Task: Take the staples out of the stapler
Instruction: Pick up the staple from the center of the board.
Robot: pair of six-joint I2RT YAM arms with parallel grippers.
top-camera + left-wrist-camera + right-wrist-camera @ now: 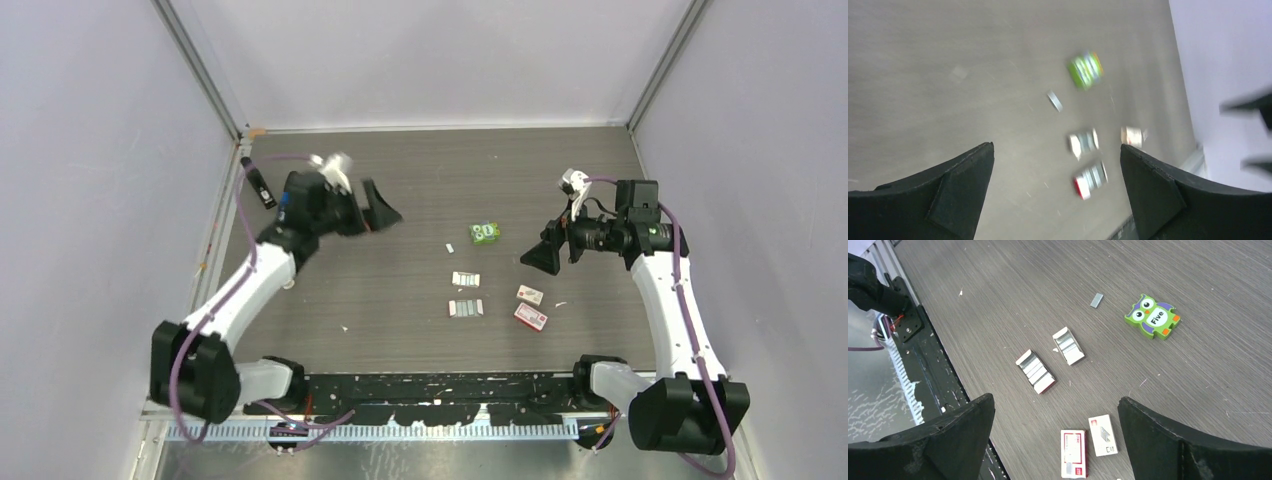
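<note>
Left gripper (383, 212) hangs over the far-left part of the table (998, 290), jaws spread wide with nothing between them. The right gripper (1055, 402), equally spread and empty, hovers above the right side.

One loose strip of staples (1096, 300) lies flat on the wood near a green owl packet (1153, 316), well apart from both arms. Close by sit two open trays (1068, 345) packed with more silvery strips. Nearer the arms' bases lie two closed red-and-white boxes (1073, 452).

A small dark object (262, 187) at the far-left edge, just beside the left arm, is not the stapler, which seems hidden behind that arm. With a strip lying free and both arms empty-handed, the unloading looks still under way. Whether any staples are left inside cannot be told.
</note>
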